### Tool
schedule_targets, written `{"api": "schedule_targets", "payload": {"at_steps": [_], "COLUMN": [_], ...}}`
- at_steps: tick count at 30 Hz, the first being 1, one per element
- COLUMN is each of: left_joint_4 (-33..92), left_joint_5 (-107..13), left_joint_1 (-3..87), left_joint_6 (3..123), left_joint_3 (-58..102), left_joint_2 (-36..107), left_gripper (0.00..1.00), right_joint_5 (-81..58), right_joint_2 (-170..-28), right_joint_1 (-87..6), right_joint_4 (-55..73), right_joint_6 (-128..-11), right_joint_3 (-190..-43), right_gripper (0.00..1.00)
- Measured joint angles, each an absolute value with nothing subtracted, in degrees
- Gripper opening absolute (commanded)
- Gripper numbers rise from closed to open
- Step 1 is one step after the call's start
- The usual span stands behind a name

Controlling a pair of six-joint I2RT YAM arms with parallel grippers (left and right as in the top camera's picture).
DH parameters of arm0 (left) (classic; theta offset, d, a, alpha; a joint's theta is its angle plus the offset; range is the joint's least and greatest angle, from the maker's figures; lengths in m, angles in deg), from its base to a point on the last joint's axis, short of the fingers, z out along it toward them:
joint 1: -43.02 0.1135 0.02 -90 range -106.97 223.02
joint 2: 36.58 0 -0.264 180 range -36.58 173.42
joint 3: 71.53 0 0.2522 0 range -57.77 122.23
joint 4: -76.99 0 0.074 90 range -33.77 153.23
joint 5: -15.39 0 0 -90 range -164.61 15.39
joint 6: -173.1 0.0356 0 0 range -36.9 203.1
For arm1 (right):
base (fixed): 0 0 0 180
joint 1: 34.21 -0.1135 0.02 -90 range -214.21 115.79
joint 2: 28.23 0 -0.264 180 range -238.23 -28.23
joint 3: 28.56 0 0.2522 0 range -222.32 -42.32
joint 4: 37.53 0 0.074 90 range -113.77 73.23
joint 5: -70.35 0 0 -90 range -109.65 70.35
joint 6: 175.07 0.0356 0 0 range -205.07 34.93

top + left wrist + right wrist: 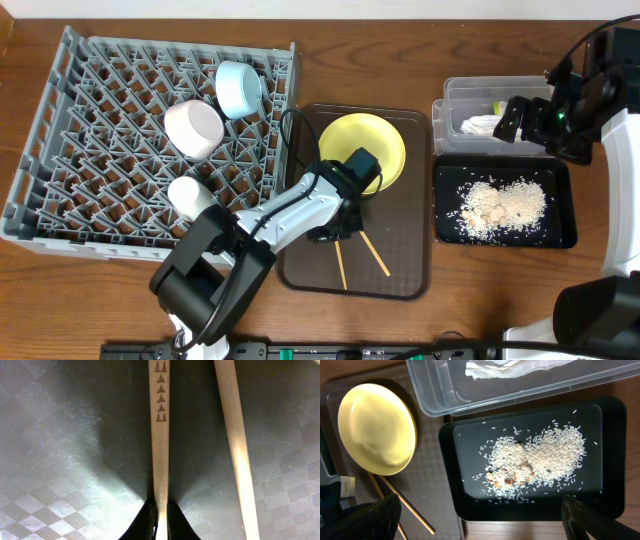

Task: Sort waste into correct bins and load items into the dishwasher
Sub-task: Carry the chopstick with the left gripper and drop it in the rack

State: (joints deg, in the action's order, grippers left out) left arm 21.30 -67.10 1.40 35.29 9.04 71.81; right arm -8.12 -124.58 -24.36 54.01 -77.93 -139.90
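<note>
Overhead view: left claw point(338, 222) at brown serving tray point(400, 275) just below yellow plate point(362, 150), over chopsticks point(375, 255); grey dish rack point(60, 150) stands to the left on the counter point(500, 285). Left wrist view: jaws pressed together, pinching one chopstick point(160, 435) that lies on the tray, second chopstick point(237, 445) apart beside it. Right wrist view: right claw point(480, 520) spread wide above black tray point(615, 435) holding rice crumbs point(540, 455), clear tub point(440, 390) with napkin point(505, 367) just beside it

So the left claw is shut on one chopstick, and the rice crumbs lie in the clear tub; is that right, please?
Not quite: the rice crumbs lie in the black tray, as the right wrist view shows; the rest is right.
</note>
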Motion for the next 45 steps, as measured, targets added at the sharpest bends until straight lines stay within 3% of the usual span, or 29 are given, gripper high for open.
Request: {"api": "schedule_targets", "payload": {"at_steps": [9, 23, 34, 37, 40, 45], "left_joint_4": [20.01, 17.85, 22.02, 22.98, 23.77, 24.32], "left_joint_5": [-67.19, -67.71, -69.02, -69.02, -69.02, -69.02], "left_joint_1": [7.91, 21.79, 27.71, 27.71, 27.71, 27.89], "left_joint_6": [39.53, 77.3, 84.6, 84.95, 85.54, 85.32], "left_joint_3": [9.06, 11.53, 11.58, 11.58, 11.58, 11.82], "left_joint_2": [64.84, 40.38, 47.01, 50.64, 52.82, 52.78], "left_gripper": [0.08, 0.08, 0.1, 0.22, 0.48, 0.51], "right_joint_5": [-8.12, -8.12, -8.12, -8.12, -8.12, -8.12], "right_joint_2": [-124.58, -124.58, -124.58, -124.58, -124.58, -124.58], "right_joint_1": [-24.36, -24.36, -24.36, -24.36, -24.36, -24.36], "right_joint_4": [54.4, 54.38, 54.62, 54.62, 54.64, 54.91], "right_joint_6": [-77.93, -77.93, -77.93, -77.93, -77.93, -77.93], "right_joint_3": [-139.9, -139.9, -139.9, -139.9, -139.9, -139.9], "right_gripper": [0.99, 0.99, 0.99, 0.99, 0.99, 0.99]}}
